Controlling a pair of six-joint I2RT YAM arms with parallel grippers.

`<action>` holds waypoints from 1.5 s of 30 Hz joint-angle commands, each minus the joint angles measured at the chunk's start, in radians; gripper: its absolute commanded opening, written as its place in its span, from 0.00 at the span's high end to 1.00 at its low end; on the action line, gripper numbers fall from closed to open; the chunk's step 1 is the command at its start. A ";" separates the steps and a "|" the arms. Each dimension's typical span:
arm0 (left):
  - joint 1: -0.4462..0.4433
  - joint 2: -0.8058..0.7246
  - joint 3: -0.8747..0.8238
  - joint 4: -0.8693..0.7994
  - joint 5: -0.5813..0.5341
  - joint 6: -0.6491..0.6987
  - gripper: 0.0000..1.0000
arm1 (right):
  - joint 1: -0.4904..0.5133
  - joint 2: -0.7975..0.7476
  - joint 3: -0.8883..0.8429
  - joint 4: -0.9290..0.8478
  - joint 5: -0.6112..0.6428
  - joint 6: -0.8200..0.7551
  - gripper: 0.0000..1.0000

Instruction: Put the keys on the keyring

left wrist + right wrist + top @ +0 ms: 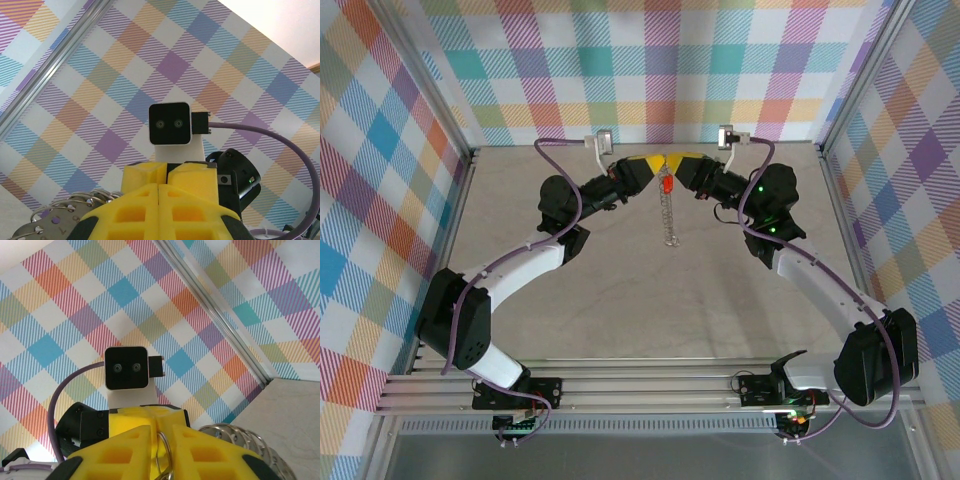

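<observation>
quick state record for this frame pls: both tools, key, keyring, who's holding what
left tool: shut, tip to tip with the right tool over the far middle of the table; what it grips is not visible
right tool: part open around a thin metal loop, apparently part of the keyring
keyring: seen edge-on from above, running from the tool tips toward the near side
key: red head just beneath the meeting tips, at the keyring's far end
key threaded on keyring: cannot tell
</observation>
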 commanded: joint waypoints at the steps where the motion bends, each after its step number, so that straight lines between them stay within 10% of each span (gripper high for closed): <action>1: -0.007 0.004 0.039 0.072 0.001 -0.001 1.00 | -0.002 0.001 0.000 0.058 -0.033 0.007 0.78; 16: -0.005 -0.020 0.055 -0.041 0.015 0.051 1.00 | -0.016 -0.022 0.029 -0.078 -0.038 -0.067 1.00; 23: 0.017 -0.111 0.113 -0.391 0.052 0.281 0.61 | -0.068 0.000 0.209 -0.458 -0.236 -0.277 1.00; 31: 0.066 -0.128 0.237 -0.734 0.183 0.504 0.46 | -0.098 0.076 0.448 -0.955 -0.385 -0.623 1.00; 40: 0.099 -0.060 0.365 -0.998 0.334 0.658 0.44 | -0.108 0.136 0.520 -1.086 -0.405 -0.721 1.00; 45: 0.102 -0.035 0.382 -1.037 0.384 0.687 0.60 | -0.112 0.136 0.488 -1.032 -0.401 -0.688 1.00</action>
